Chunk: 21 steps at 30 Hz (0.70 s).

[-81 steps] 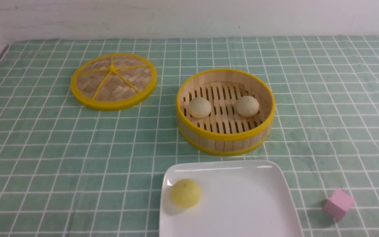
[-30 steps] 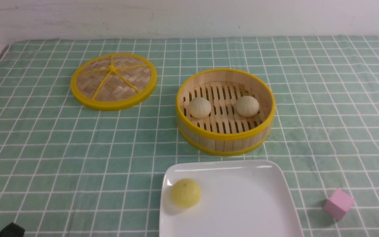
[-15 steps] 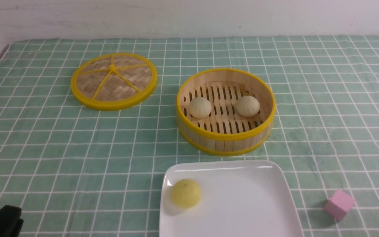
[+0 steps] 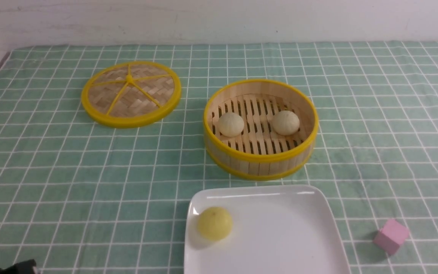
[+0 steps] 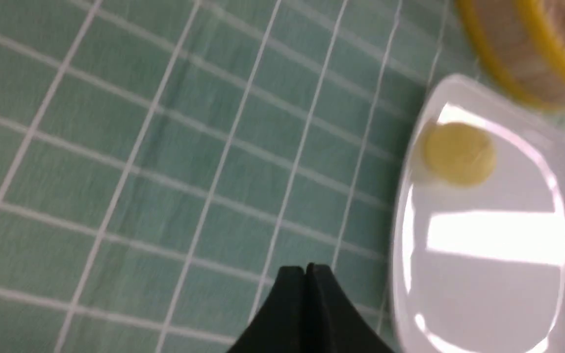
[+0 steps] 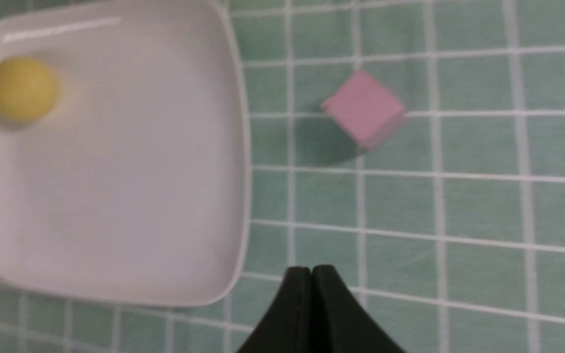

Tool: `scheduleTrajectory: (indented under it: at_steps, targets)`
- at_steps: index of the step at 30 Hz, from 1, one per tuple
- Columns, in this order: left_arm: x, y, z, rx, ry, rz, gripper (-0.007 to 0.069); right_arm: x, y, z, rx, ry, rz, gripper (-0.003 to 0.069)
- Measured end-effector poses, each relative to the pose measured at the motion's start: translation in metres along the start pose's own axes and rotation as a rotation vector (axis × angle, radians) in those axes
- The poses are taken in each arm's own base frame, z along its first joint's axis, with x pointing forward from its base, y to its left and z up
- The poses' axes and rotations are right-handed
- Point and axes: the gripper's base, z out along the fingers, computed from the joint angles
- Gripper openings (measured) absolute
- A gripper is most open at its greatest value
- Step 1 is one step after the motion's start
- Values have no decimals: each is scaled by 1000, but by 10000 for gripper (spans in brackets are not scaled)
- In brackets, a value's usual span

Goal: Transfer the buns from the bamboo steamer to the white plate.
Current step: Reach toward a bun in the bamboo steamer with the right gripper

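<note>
Left tool [image 5: 305, 268]: low over near-left counter [image 4: 51, 171], jaws pressed together, nothing held.
Lid [image 4: 131, 93]: flat, far left, not involved.
Bamboo steamer [image 4: 261, 156]: centre, open. Two buns are seated on slats, apart: left bun [image 4: 231, 124], right bun [image 4: 285, 122]. Round, so no long axis to be matched.
White plate [image 4: 280, 243]: nearer than steamer, between tools and buns. Yellow ball [image 4: 215, 223] is lodged at its left corner.
Right tool [image 6: 312, 270]: jaws together, empty, beside plate's right side.
Judged: buns lie ahead, beyond plate, each nearer own-side arm.

Bright, wrist-view blur, glare on white plate [image 5: 488, 299]
</note>
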Motion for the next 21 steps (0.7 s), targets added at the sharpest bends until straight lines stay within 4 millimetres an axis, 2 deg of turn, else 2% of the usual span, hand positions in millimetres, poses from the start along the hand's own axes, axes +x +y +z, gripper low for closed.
scheduleTrajectory:
  at_steps: [1, 2, 5, 7, 8, 13, 17, 18, 19, 20, 21]
  targets:
    - [-2, -1, 1, -6, 13, 2, 1, -3, 0, 3, -13, 16, -1, 6]
    - [-9, -3, 6, -28, 64, 34, 1, -15, 12, 17, -158, 64, -62, 13]
    - [-18, -5, 15, -52, 117, 63, 1, -34, 34, 40, -344, 106, -151, 29]
    - [-20, -5, 19, -60, 134, 65, 1, -41, 42, 47, -377, 111, -186, 37]
    - [-22, -4, 23, -67, 145, 67, 1, -53, 51, 62, -384, 123, -216, 52]
    - [-27, -4, 27, -73, 137, 72, 7, -95, 75, 107, -237, 105, -320, 130]
    - [-29, -5, 27, -70, 119, 73, 13, -138, 80, 138, -67, 2, -368, 235]
    - [-29, -5, 27, -69, 116, 74, 13, -142, 80, 138, -61, -11, -365, 240]
    - [-29, -5, 27, -68, 112, 74, 15, -159, 78, 151, 2, -65, -388, 288]
    - [-29, -5, 27, -68, 112, 74, 15, -161, 79, 152, 2, -71, -383, 293]
    - [-30, -5, 27, -67, 108, 74, 15, -173, 77, 161, 46, -116, -409, 325]
